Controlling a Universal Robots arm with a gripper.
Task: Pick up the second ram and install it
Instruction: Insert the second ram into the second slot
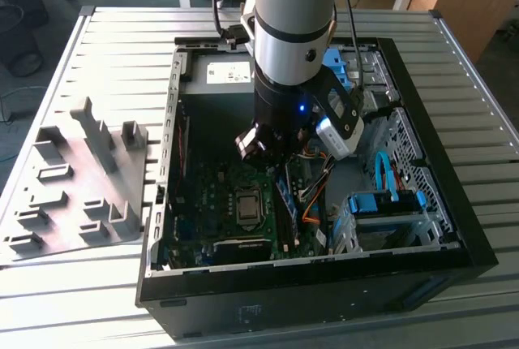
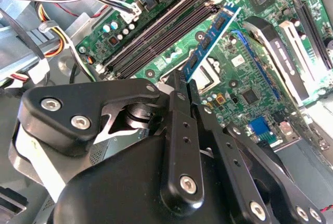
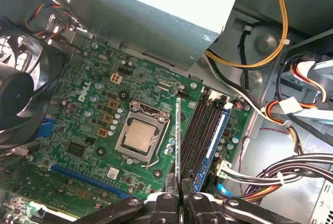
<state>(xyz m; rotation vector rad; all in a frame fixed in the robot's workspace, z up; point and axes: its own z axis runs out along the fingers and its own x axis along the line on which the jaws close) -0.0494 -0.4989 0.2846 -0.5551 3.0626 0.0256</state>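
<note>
1. Fingers (image 2: 176, 107) of the gripper (image 3: 179, 188) were seen clenched on one end of the second ram (image 3: 178, 135), which was held edge-on over the motherboard (image 3: 88, 130).
2. The stick's long edge was placed between the processor socket (image 3: 138, 138) and the black memory slots (image 3: 196, 130), just beside the nearest slot. Whether it touched that slot could not be told.
3. Another stick (image 3: 214, 135) was seated in an outer slot, near bundled cables (image 3: 291, 169).
4. In the exterior view, the arm (image 1: 292, 16) was seen inside the open computer case (image 1: 324, 304), apart from its walls.
5. Within the case, a power supply (image 1: 227, 73) was seen at 12 o'clock and a drive cage (image 1: 381, 219) at 4 o'clock.
6. A grey fixture block (image 1: 81, 178) was seen on the table (image 1: 122, 40), at 9 o'clock of the case.
</note>
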